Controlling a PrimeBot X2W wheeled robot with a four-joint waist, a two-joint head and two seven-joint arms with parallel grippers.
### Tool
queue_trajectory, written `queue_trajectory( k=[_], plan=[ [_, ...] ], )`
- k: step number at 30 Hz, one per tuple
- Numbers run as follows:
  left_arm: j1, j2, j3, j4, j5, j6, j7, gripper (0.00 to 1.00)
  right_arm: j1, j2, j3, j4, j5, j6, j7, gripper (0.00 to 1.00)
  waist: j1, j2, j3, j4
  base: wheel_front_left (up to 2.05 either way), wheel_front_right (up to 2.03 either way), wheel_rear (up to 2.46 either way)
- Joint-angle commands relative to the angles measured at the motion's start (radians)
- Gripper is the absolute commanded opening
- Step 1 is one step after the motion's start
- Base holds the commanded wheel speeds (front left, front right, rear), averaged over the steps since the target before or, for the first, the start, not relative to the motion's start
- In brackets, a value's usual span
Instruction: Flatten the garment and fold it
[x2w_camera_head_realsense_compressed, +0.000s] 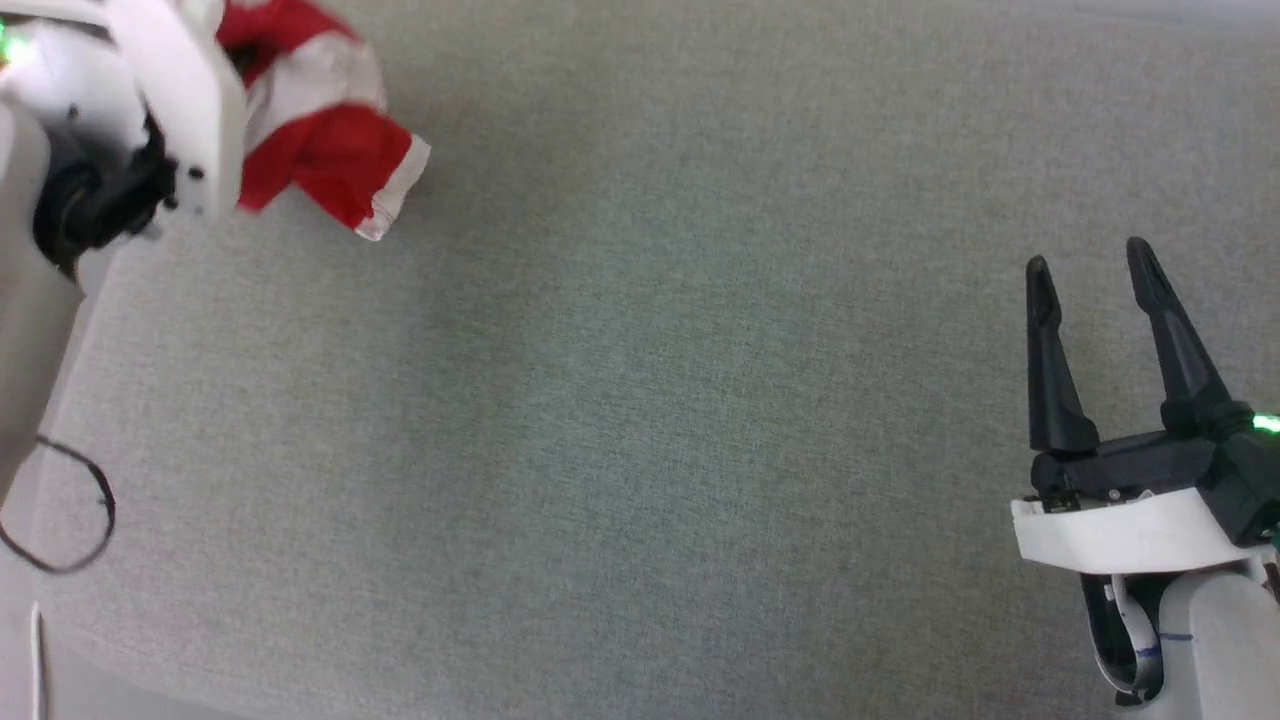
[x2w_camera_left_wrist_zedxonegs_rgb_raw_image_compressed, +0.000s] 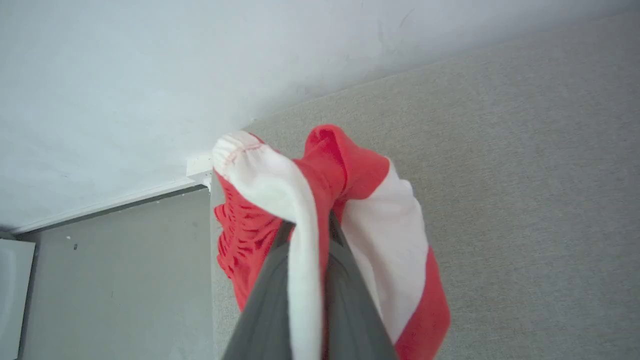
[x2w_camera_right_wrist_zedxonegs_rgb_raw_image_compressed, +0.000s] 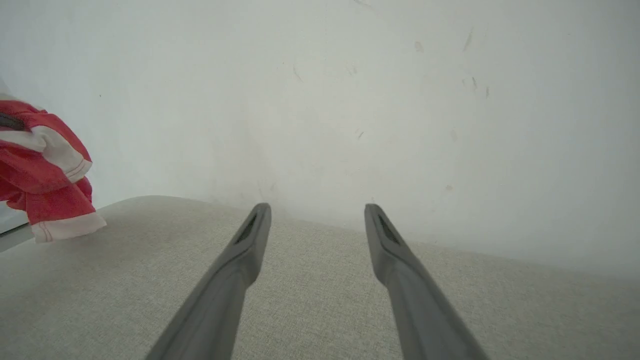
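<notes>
Head view, 11 o'clock: bunched bright red soft fabric shorts (x2w_camera_head_realsense_compressed: 330, 150), white-striped, over pale grey fabric surface (x2w_camera_head_realsense_compressed: 640, 400). The left fingers (x2w_camera_left_wrist_zedxonegs_rgb_raw_image_compressed: 270, 290) are pinched tight on a white stripe. At 4 o'clock the right fingers (x2w_camera_head_realsense_compressed: 1048, 350) are spread wide, empty.

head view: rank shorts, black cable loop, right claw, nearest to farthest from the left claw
1. shorts: top left, pinched in the left claw, so touching it.
2. cable: lower left, off the cloth's edge, below the left arm.
3. right claw: far right, open, across the grey cloth.
</notes>
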Motion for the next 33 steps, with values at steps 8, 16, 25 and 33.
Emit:
queue_trajectory(
  k=[8,16,25,33],
  plan=[
    [-0.154,-0.051,-0.195,-0.182,-0.032,-0.007,-0.086,0.0,0.04,0.003,0.013,0.01,0.061,-0.001,-0.006,1.0,-0.0001,0.0,-0.126,-0.092,0.0,0.0,0.0],
    [-0.202,-0.181,-0.362,-0.232,-0.077,-0.007,-0.142,0.0,0.069,0.003,-0.002,0.016,0.095,-0.001,-0.006,1.0,-0.0001,0.0,-0.147,-0.24,0.0,0.0,0.0],
    [-0.102,-0.328,-0.579,-0.122,-0.173,-0.007,-0.212,0.0,0.065,0.003,-0.002,0.022,0.126,-0.001,-0.006,1.0,-0.0001,0.0,-0.103,-0.339,0.0,0.0,0.0],
    [0.151,-0.414,-0.628,-0.063,-0.118,-0.007,-0.121,0.0,0.049,0.003,0.0,0.033,0.132,-0.001,-0.006,1.0,-0.0001,0.0,-0.082,-0.362,0.0,0.0,0.0]
  ],
)
